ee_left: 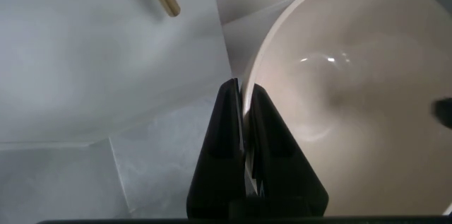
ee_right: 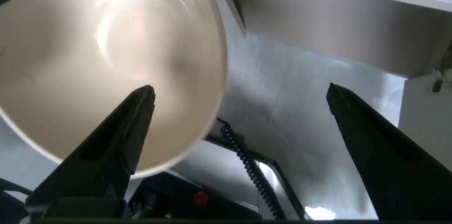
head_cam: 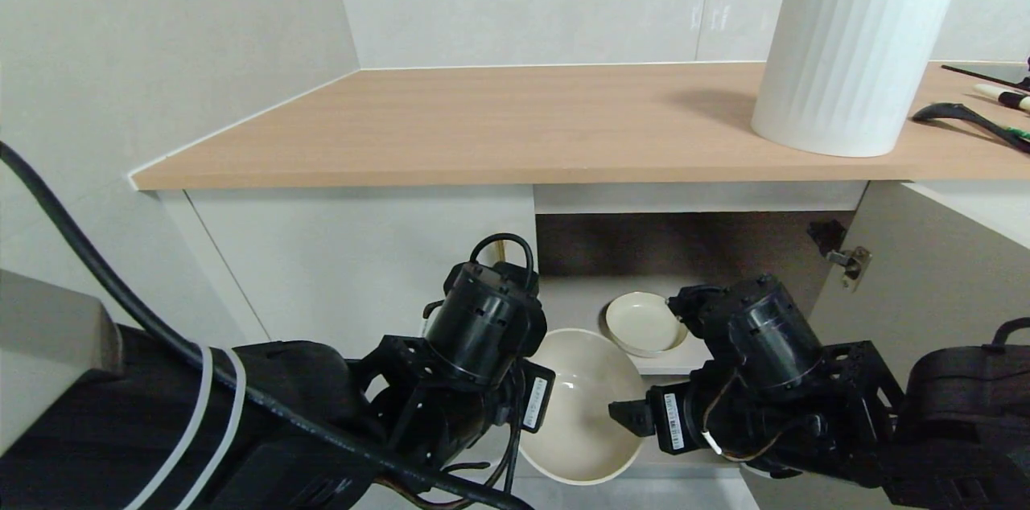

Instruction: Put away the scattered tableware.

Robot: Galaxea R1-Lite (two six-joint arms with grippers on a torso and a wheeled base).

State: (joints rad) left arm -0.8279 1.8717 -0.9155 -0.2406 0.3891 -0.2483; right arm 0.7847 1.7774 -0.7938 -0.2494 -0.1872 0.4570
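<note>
- The left gripper (ee_left: 244, 95) has its jaws pressed together on the rim of a large cream bowl (head_cam: 583, 405), one finger inside the wall and one outside.
- The right gripper (ee_right: 240, 93) has its jaws wide apart and holds nothing. One of its fingers reaches inside the bowl, over the right side of its rim, and I cannot tell if it touches.
- The bowl hangs tilted in the lower centre of the head view, in front of the open cabinet and not yet on its shelf (head_cam: 575, 297).
- A small cream dish (head_cam: 644, 322) already lies on that shelf, just behind the bowl.
- Above, at the upper right, a white ribbed container (head_cam: 857, 43) stands on the wooden counter (head_cam: 483, 124), with dark utensils (head_cam: 970, 117) at the right edge.
- I judge that the step in hand is storing the bowl. The next move calls for closing the right gripper on the rim, then releasing the rim with the left gripper.
</note>
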